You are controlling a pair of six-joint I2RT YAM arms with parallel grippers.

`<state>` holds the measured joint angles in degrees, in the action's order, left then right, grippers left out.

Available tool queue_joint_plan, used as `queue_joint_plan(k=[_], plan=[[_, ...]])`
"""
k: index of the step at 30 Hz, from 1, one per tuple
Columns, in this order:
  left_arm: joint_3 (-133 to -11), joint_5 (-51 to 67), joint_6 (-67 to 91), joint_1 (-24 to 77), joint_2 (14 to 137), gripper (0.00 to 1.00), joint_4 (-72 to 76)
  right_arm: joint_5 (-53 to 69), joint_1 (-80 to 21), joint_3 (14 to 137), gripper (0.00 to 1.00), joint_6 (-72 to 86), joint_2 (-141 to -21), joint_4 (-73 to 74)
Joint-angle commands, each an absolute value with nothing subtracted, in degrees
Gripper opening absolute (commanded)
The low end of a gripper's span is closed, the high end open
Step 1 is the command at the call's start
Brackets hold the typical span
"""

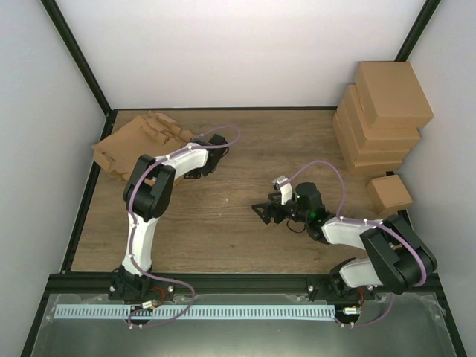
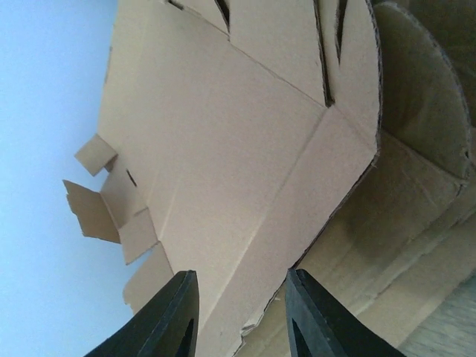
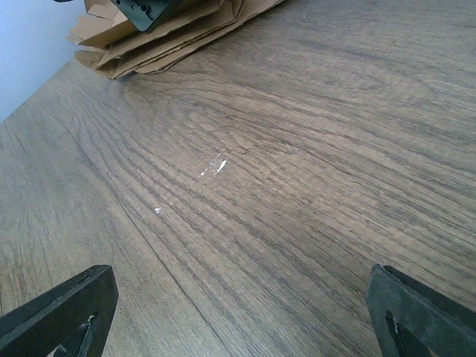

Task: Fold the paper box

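Observation:
A pile of flat, unfolded paper box sheets (image 1: 137, 141) lies at the table's far left corner. In the left wrist view the top sheet (image 2: 238, 149) stands tilted up off the pile below (image 2: 401, 223). My left gripper (image 2: 242, 316) is open, its jaws standing either side of that sheet's near corner without pinching it. My right gripper (image 1: 262, 212) hovers wide open over bare wood mid-table, nothing between its fingers (image 3: 67, 305). In the right wrist view the pile (image 3: 163, 41) and the left gripper's black tip (image 3: 145, 11) show at top left.
Several folded brown boxes (image 1: 387, 111) are stacked at the far right, with one small box (image 1: 390, 193) in front of them. A black frame (image 1: 82, 201) edges the wooden table (image 1: 238, 238), and white walls close it in.

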<state>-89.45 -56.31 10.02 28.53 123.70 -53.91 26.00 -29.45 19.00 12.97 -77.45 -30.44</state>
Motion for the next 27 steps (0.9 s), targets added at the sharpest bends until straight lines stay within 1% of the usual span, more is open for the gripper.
queue_joint_plan(k=[1, 7, 11, 12, 21, 25, 27], plan=[[-92.5, -61.0, 9.6, 28.2, 125.8, 0.33, -53.9, 26.7, -29.8, 20.4, 0.94, 13.1, -75.8, -31.5], [-95.4, -62.1, 8.5, 27.1, 127.0, 0.34, -53.7, 27.0, -29.8, 20.1, 0.95, 13.1, -75.5, -31.6], [-96.7, -59.5, 8.0, 25.5, 127.6, 0.46, -54.0, 27.1, -29.7, 20.1, 0.95, 13.1, -75.4, -31.7], [-96.8, -59.5, 8.1, 25.3, 127.6, 0.47, -54.0, 27.0, -29.8, 20.1, 0.95, 13.1, -75.4, -31.7], [-97.5, -62.2, 6.9, 24.0, 127.1, 0.47, -52.3, 27.3, -29.8, 20.1, 0.95, 13.2, -75.4, -31.9], [-98.6, -58.4, 6.1, 22.2, 126.9, 0.47, -52.3, 27.3, -29.8, 20.0, 0.95, 13.3, -75.3, -31.9], [-98.6, -55.2, 5.5, 21.5, 126.9, 0.49, -52.3, 27.3, -29.8, 20.0, 0.95, 13.3, -75.4, -31.9]])
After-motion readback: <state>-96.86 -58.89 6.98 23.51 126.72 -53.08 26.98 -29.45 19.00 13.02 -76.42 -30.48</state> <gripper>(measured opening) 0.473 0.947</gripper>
